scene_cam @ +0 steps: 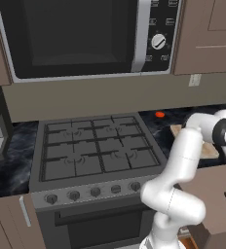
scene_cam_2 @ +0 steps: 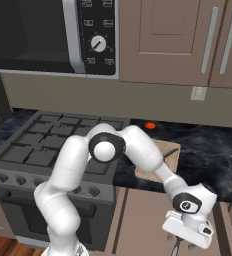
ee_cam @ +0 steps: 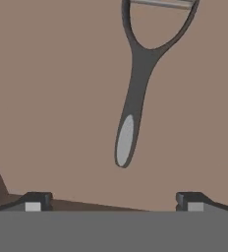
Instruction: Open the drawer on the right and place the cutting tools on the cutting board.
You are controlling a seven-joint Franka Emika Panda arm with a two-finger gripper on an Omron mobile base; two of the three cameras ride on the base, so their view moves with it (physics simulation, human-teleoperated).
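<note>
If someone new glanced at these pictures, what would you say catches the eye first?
The white arm bends down over the open drawer, right of the stove, with its open gripper just above a grey Y-shaped peeler lying on the drawer floor. Behind it, the tan cutting board lies on the dark counter, a small red thing beyond it.

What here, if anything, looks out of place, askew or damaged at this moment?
Nothing stands out. The grey peeler-like tool lies flat and whole on the brown drawer floor under the open gripper. The cutting board sits flat on the dark counter beside the stove.
</note>
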